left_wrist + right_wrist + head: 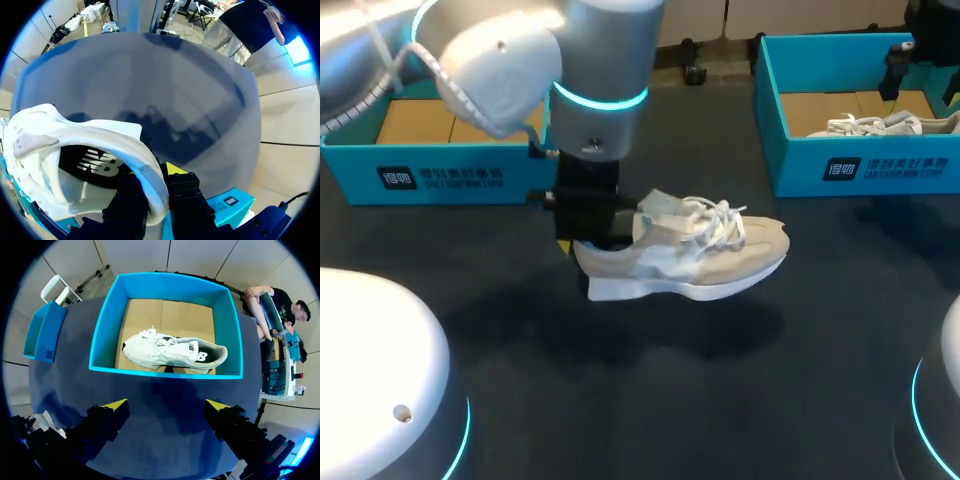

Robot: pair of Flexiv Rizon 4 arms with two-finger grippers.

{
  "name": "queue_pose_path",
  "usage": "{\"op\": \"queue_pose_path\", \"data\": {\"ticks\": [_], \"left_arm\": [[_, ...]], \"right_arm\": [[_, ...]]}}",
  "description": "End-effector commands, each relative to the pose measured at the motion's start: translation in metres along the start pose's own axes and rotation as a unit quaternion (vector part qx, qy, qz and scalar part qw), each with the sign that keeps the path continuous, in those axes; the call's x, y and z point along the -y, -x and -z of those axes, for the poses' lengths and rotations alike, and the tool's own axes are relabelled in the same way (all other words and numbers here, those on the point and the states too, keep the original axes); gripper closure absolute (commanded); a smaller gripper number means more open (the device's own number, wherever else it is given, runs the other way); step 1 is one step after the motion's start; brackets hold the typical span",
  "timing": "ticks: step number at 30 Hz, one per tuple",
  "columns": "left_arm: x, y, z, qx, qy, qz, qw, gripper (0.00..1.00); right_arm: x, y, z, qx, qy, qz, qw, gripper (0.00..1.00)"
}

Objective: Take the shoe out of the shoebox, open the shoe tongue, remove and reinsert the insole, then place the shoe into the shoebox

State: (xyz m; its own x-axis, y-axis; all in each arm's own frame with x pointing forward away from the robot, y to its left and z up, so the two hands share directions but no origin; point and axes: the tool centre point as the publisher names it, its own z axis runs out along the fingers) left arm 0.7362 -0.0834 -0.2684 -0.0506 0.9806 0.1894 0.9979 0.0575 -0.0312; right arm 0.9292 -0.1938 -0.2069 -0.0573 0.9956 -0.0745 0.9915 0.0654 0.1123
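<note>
1. left gripper (156,194), closest to its wrist camera, pinches the heel collar of the beige shoe (75,150), one finger inside and one outside.
2. seen from the head camera, that shoe hangs at the centre, clear of the table (650,400) judging by its shadow, with its toe toward 3 o'clock. the left shoebox (440,175) sits at 10 o'clock.
3. right gripper (167,410) hovers spread and empty over the right shoebox (165,372) at 2 o'clock, where a second shoe (172,351) lies.
4. likely step: the shoe is out of its box and the tongue is not yet opened.
5. the next move calls for the left arm to lower the shoe to the table at the centre and release it while the right gripper stays still and open.
</note>
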Motion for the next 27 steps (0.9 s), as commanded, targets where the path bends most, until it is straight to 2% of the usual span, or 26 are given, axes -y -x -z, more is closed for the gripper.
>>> {"op": "queue_pose_path", "data": {"ticks": [1,9,16,27], "left_arm": [[0.001,0.01,-0.017,0.005,0.001,0.004,1.0,1.0],[0.0,0.019,-0.047,0.003,-0.005,0.012,1.0,1.0],[0.0,0.022,-0.079,-0.008,0.01,0.013,1.0,1.0],[-0.01,0.024,-0.107,-0.024,0.018,0.038,0.999,1.0]], "right_arm": [[0.0,0.0,0.0,0.0,0.001,0.0,1.0,0.0],[0.0,0.0,0.0,0.0,0.001,0.0,1.0,0.0],[0.0,0.0,0.0,0.0,0.001,0.0,1.0,0.0],[0.0,0.0,0.0,0.0,0.001,0.0,1.0,0.0]]}}
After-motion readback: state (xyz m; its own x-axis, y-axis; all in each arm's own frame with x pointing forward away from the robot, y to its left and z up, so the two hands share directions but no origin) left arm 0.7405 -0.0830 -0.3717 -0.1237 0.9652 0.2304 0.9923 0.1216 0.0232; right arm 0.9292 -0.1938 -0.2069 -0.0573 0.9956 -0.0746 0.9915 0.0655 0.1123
